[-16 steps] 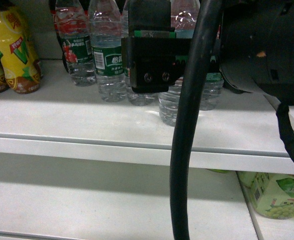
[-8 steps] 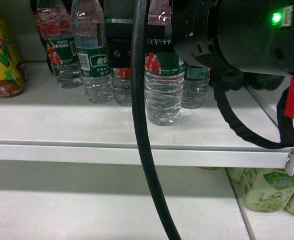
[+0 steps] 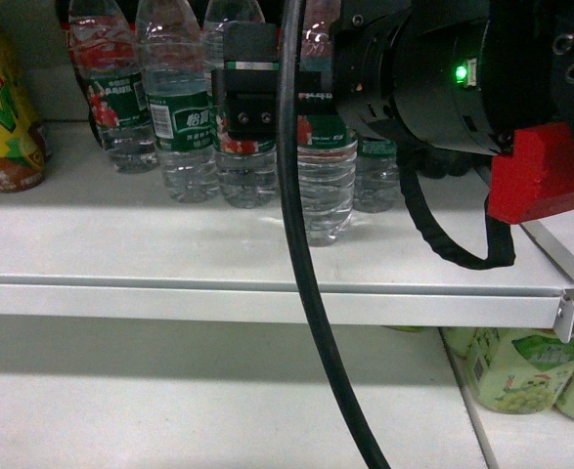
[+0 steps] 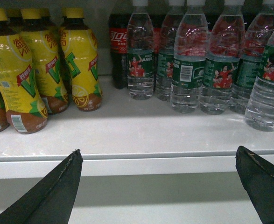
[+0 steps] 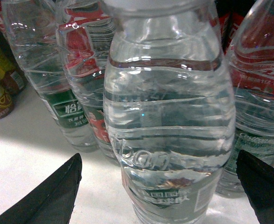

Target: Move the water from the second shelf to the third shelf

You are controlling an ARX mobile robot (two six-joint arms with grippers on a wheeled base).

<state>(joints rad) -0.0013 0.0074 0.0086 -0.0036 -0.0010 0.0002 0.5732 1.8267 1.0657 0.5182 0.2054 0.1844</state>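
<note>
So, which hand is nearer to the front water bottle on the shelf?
The right hand: its open fingers flank the water bottle, which fills the right wrist view. The left hand is open below the shelf edge, well back from it.

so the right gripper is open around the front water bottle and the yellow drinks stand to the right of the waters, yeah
One thing is off: the yellow drinks stand to the left of the waters, as the left wrist view shows. The rest holds: the right gripper is open, with the front water bottle between its fingers.
</note>
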